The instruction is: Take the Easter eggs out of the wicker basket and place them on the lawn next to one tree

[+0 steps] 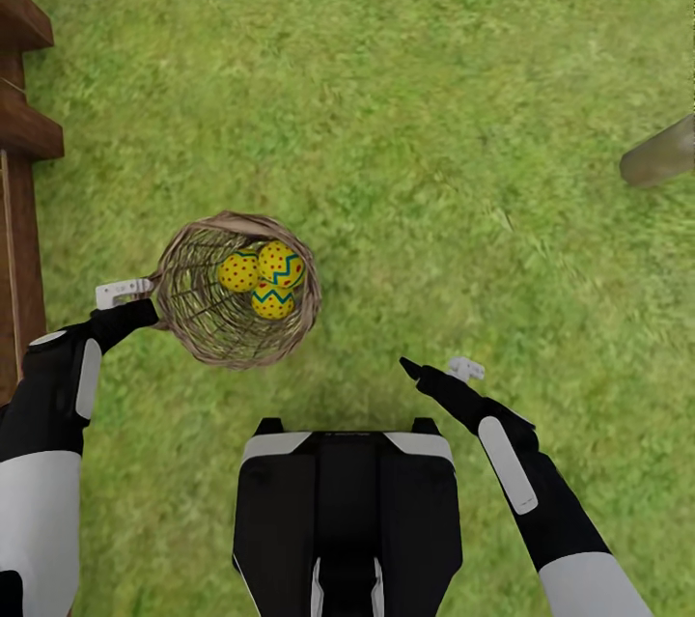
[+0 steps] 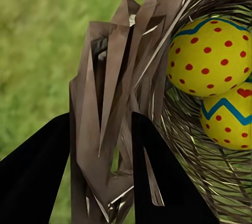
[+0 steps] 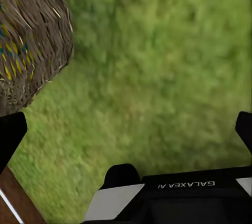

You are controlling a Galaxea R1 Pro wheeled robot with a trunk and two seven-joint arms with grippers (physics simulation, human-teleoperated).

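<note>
A: How far along?
B: Nothing's out: three Easter eggs (image 1: 263,277) are sitting in the wicker basket (image 1: 198,308) on the lawn (image 1: 434,115).
A: Grippers?
B: Left gripper (image 2: 100,145) is clamping the rim; right gripper (image 3: 126,129) is hanging spread.

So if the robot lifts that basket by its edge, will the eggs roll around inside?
Probably. The three eggs are round and loosely heaped against one side of the wicker basket, so tilting would likely shift them. The left end effector straddles only the rim, so the basket may tip. Its open weave looks light and slightly bendy.
</note>
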